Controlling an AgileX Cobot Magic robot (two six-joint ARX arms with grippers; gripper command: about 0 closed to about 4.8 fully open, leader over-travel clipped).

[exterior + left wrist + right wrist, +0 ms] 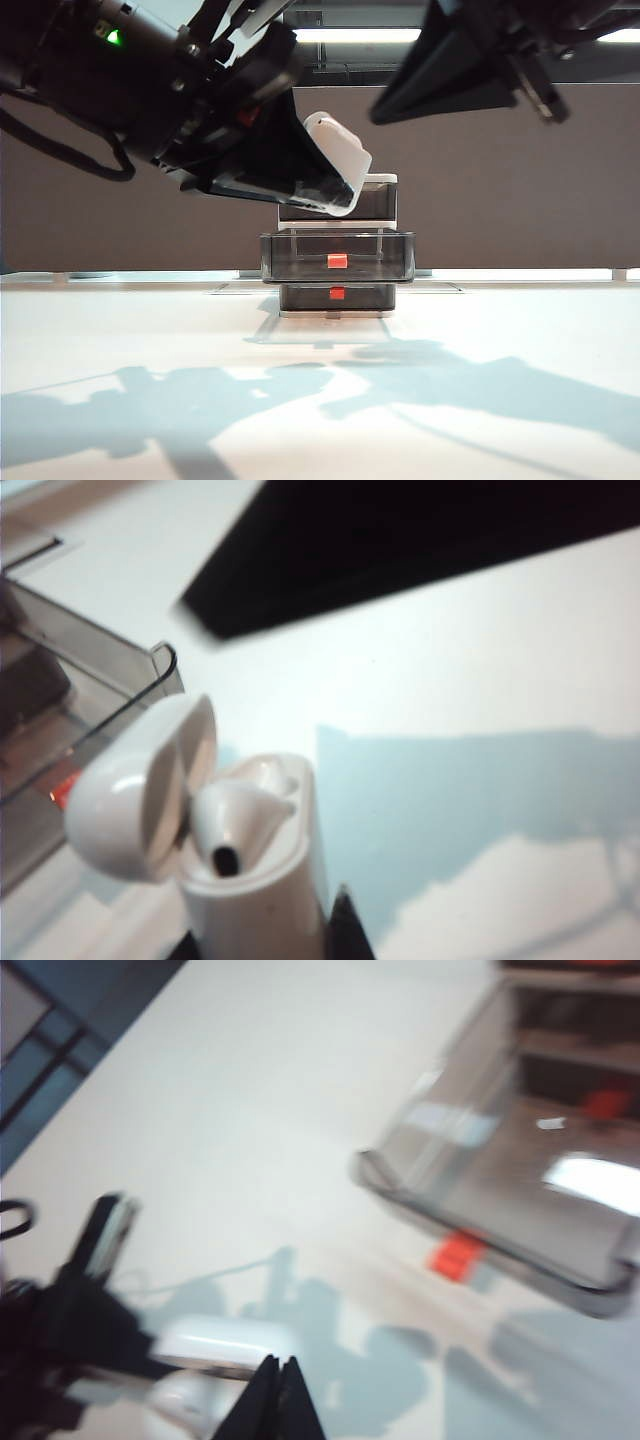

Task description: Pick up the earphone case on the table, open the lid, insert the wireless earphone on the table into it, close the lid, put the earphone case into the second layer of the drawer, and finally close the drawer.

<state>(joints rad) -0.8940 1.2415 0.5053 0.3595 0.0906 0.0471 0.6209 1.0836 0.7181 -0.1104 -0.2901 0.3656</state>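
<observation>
Holding the earphone case (255, 880) up in my left hand (300, 185), above the surface (320, 400), I see the lid (140, 790) swung open and the wireless earphone (235, 820) already seated inside. My right hand (280, 1390) hangs at two o'clock of the case, its fingers pressed together on nothing. Closing the lid comes next, I judge. The second layer of the drawer (338, 255) stands pulled out, waiting; stowing the case and shutting it remain.

Black arms (150, 90); green indicator light (114, 38)

Right wrist view blurred; earphone case (255, 880) cut off.
</observation>
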